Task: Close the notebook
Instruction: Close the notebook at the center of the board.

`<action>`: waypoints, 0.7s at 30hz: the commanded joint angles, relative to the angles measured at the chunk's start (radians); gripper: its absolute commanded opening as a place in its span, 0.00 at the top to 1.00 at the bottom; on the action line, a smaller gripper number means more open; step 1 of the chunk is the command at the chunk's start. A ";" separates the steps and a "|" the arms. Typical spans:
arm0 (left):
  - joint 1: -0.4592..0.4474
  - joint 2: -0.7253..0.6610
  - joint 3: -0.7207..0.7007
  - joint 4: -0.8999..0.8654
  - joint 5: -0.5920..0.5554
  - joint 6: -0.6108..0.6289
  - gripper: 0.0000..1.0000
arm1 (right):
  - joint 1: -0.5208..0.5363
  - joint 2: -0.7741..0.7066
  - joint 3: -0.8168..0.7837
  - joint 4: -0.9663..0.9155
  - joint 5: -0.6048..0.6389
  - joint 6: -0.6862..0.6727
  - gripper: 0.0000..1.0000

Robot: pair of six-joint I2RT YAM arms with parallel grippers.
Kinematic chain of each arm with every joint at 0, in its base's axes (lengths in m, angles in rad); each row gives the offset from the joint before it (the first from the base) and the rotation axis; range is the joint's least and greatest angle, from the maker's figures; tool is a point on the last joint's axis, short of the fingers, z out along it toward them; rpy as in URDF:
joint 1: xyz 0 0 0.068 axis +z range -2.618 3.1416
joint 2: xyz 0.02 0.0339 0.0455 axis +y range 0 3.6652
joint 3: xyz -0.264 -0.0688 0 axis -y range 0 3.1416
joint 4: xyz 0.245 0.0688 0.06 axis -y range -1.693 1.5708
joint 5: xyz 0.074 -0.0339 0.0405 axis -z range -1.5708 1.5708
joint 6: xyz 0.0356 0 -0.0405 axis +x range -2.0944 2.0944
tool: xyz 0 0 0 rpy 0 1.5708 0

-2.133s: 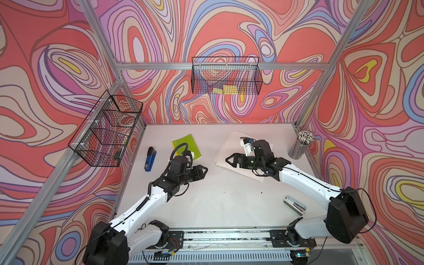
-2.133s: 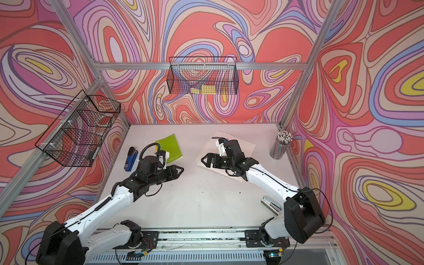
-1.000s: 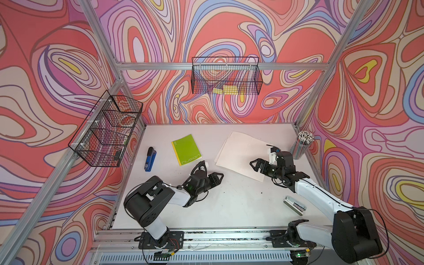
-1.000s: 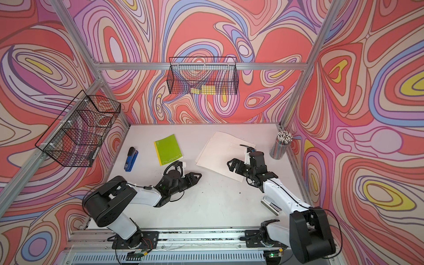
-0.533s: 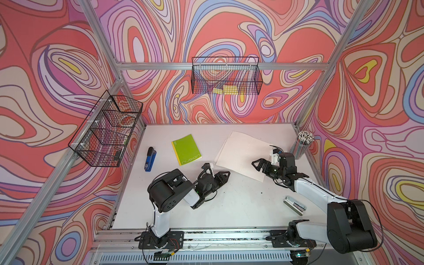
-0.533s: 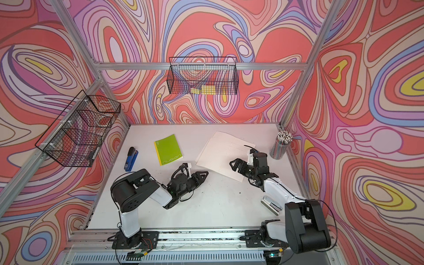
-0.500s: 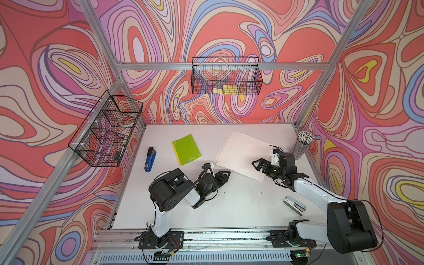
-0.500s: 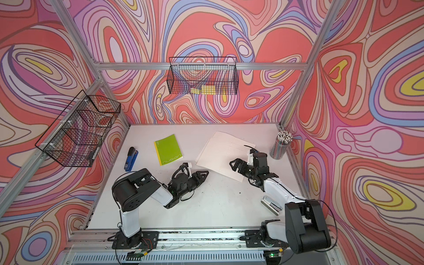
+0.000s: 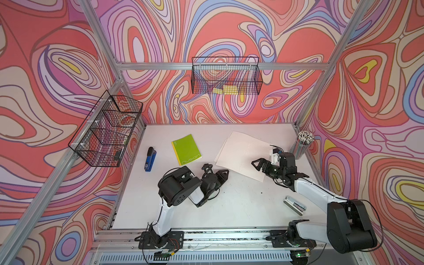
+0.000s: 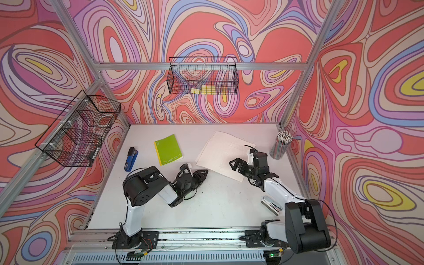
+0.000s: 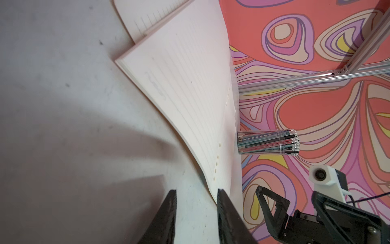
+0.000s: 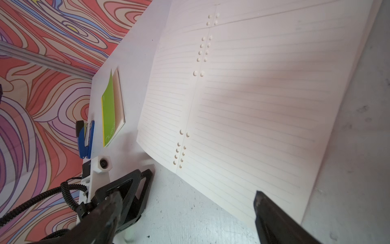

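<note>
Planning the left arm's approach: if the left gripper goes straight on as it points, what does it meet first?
Probably the open notebook: the left gripper points at its near edge, one fingertip close beside the corner. Its height against the pages is unclear.

**What you cannot make out here**

In the left wrist view the frame edge cuts off the left gripper (image 11: 196, 191), leaving you only two black finger ends, and the open cream lined notebook (image 11: 185, 84) runs out of frame. In the right wrist view the right gripper (image 12: 186, 194) is cropped likewise, one finger (image 12: 101, 215) is blurred, and the notebook's far pages leave the picture. In both top views the right gripper overlaps the page's near edge. The yellow pieces (image 9: 226, 89) in the black wire basket on the back wall (image 9: 199, 75) sit behind mesh, too small for you to identify; so is the small dark item (image 9: 117, 156) in the black wire side basket (image 9: 91, 151).
</note>
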 commanded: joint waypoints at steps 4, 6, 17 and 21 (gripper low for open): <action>-0.008 0.056 0.025 0.052 -0.057 -0.036 0.65 | -0.004 0.020 0.010 0.019 -0.025 0.007 0.02; -0.008 0.079 0.045 0.054 -0.056 -0.044 0.65 | -0.003 0.019 0.009 0.010 -0.021 -0.002 0.02; -0.017 0.137 0.100 0.045 -0.082 -0.089 0.71 | -0.006 0.031 0.022 0.003 -0.031 -0.013 0.02; -0.019 0.152 0.101 0.044 -0.078 -0.094 0.70 | -0.005 0.044 0.020 0.011 -0.044 -0.009 0.02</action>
